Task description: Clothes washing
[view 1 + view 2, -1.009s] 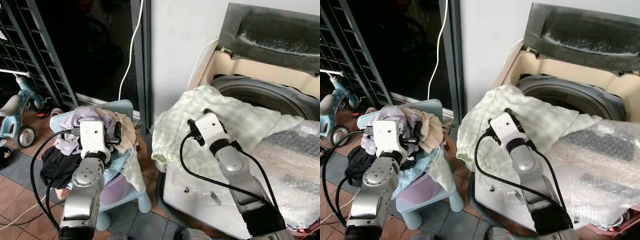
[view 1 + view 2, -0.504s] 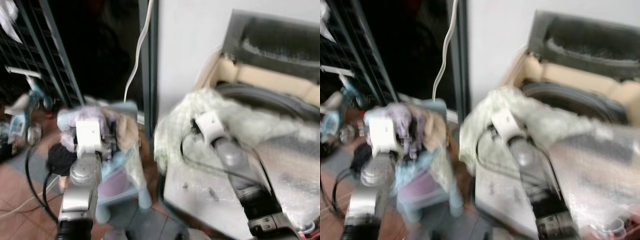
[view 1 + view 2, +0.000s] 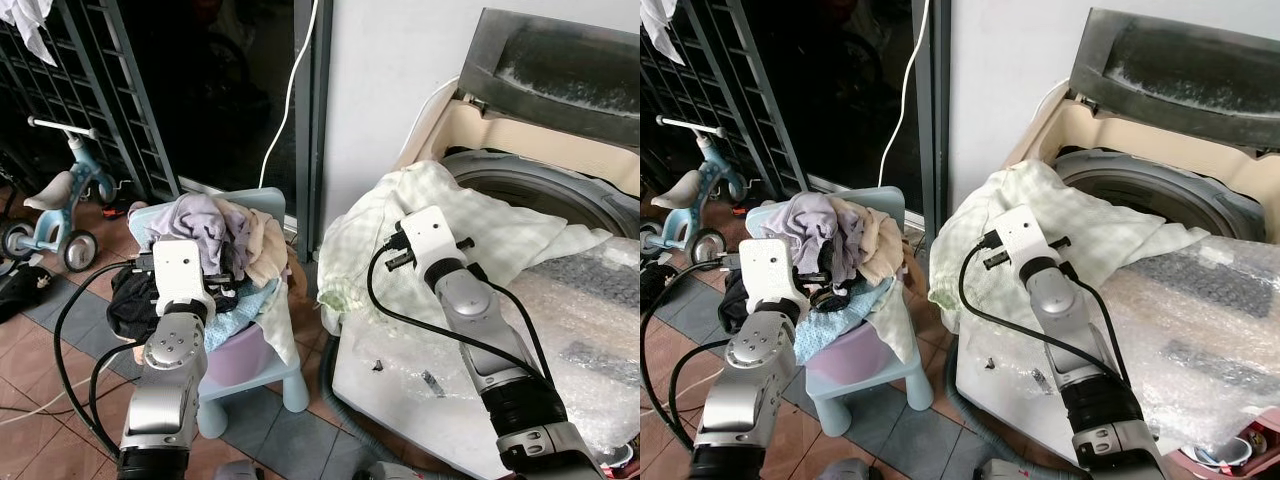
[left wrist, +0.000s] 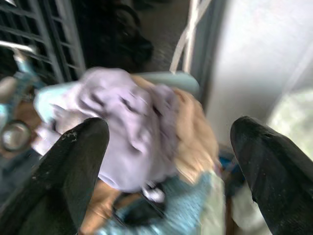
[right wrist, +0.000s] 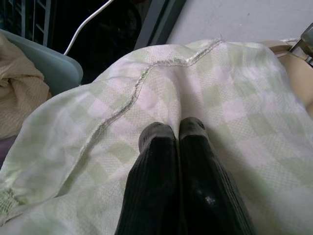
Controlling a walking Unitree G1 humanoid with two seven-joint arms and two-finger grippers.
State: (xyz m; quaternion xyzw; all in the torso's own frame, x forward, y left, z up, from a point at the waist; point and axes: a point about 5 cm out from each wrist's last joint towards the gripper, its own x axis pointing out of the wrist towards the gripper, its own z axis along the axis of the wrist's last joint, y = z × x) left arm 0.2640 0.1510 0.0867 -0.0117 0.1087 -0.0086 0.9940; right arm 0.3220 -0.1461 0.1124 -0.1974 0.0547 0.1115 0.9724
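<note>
A pile of mixed clothes (image 3: 215, 225), lavender, beige, black and pale blue, lies on a light-blue child's chair (image 3: 262, 365). My left gripper (image 4: 168, 142) hovers just in front of the pile, open, with a lavender garment (image 4: 132, 122) between its spread fingers but not touched. A green-checked cloth (image 3: 500, 235) hangs over the front rim of the open top-loading washing machine (image 3: 540, 190). My right gripper (image 5: 178, 129), shut, holds that cloth, a fold of it pinched between its fingers.
The washer's lid (image 3: 560, 60) stands up at the back, and bubble wrap (image 3: 590, 320) covers its front right. A child's tricycle (image 3: 60, 200) and a metal grille (image 3: 70, 90) are at the left. A white cable (image 3: 290, 100) hangs by the dark doorway. A grey hose (image 3: 340, 390) lies on the tiles.
The camera moved, shifting the scene to the right. Both grippers keep their places, the left by the pile and the right on the checked cloth.
</note>
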